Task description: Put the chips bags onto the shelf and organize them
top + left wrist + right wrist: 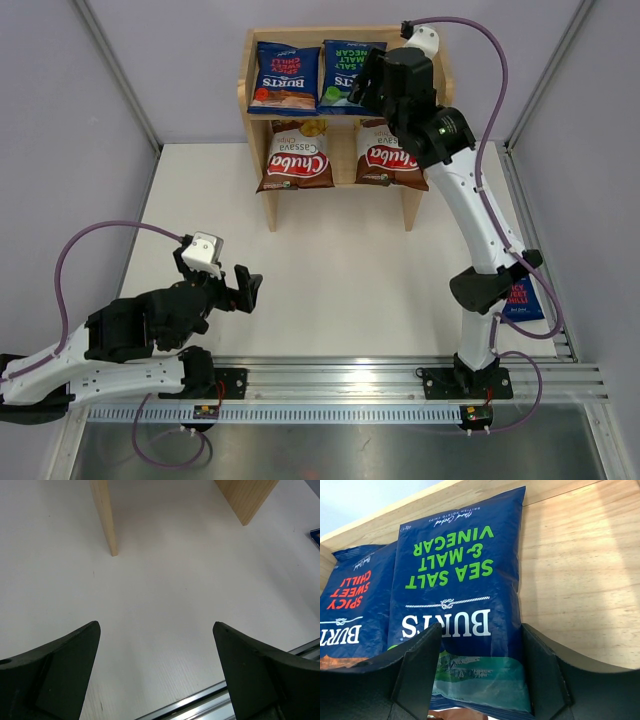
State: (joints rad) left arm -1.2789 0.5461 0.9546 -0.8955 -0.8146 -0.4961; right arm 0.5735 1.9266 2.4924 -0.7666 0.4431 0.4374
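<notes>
While four chips bags (296, 158) are sitting on the shelf (245, 90) from above, one Burts bag (522, 298) is waiting on the counter (350, 270), near the right arm's base. At the left wrist, the left fingers (65, 665) are hanging wide and empty. At the right wrist, the right fingers (415, 675) are standing wide above the shelved Sea Salt bag (460, 580).

glossy dark blue burts bag (465, 600): green lettering, white logo, teal-green landscape band | second dark blue burts bag (355, 615): red lettering, orange foot | left brown-and-white chuba bag (296, 160): red logo | right brown-and-white chuba bag (388, 160): red logo | light natural-wood shelf (580, 580): pale streaky grain | flat table top (175, 590): white
</notes>
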